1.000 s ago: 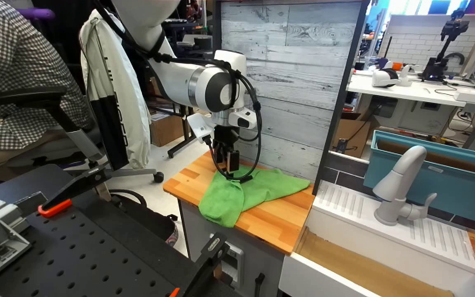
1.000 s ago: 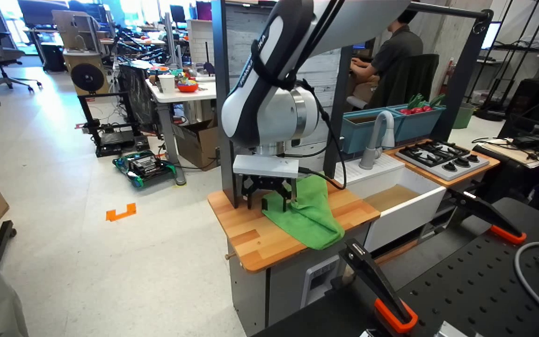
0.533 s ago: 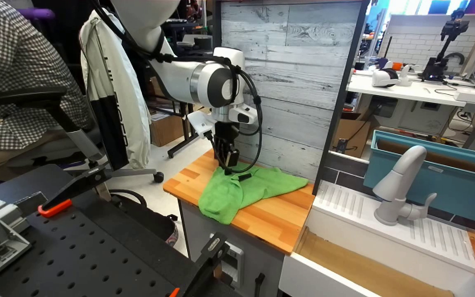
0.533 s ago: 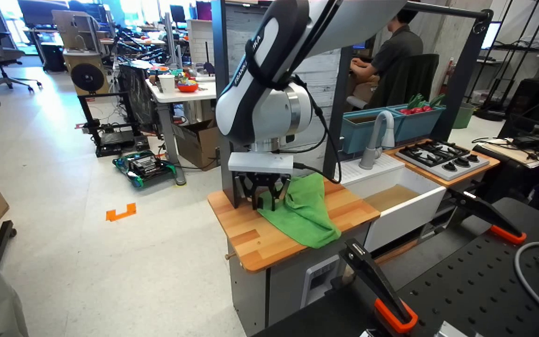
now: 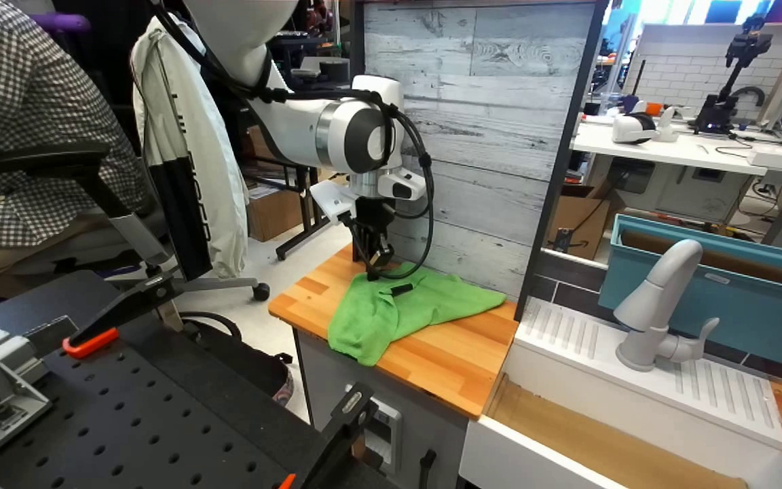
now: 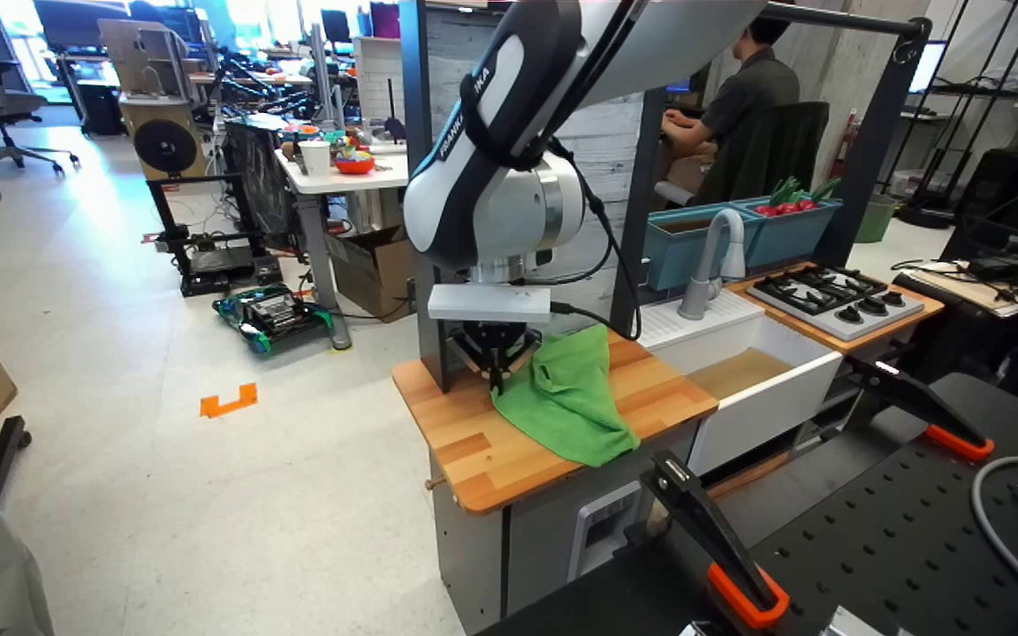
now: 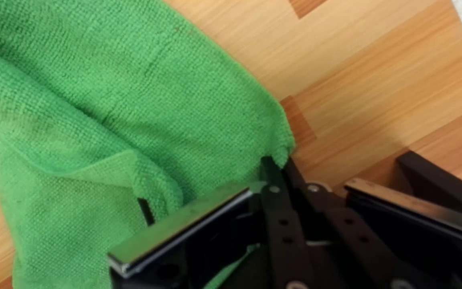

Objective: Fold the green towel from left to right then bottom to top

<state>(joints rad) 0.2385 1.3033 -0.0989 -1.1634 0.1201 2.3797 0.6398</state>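
Note:
The green towel [image 5: 370,319] lies rumpled and partly folded over itself on the wooden tabletop [image 5: 462,370], with one part reaching the tabletop's front edge. In the wrist view a raised fold runs across the towel [image 7: 106,100]. My gripper [image 7: 281,162] has its fingertips brought together, with a corner of the cloth pinched between them. In an exterior view the gripper [image 6: 497,384] points down at the towel's edge [image 6: 566,406], low over the wood. A cable loop partly covers the gripper [image 5: 372,275] in an exterior view. A small black strip [image 5: 402,290] shows on the towel.
A grey wooden panel [image 5: 479,136] rises directly behind the towel, with a dark post [image 6: 435,336] close to the gripper. A white sink [image 6: 765,389] and a grey faucet [image 5: 662,305] adjoin the tabletop. Black clamps [image 6: 712,530] stand on a perforated bench in front.
My gripper has gone from open to shut, taking hold of the towel's corner. It has shifted slightly toward the tabletop's outer side, and the towel's front part has drawn back a little.

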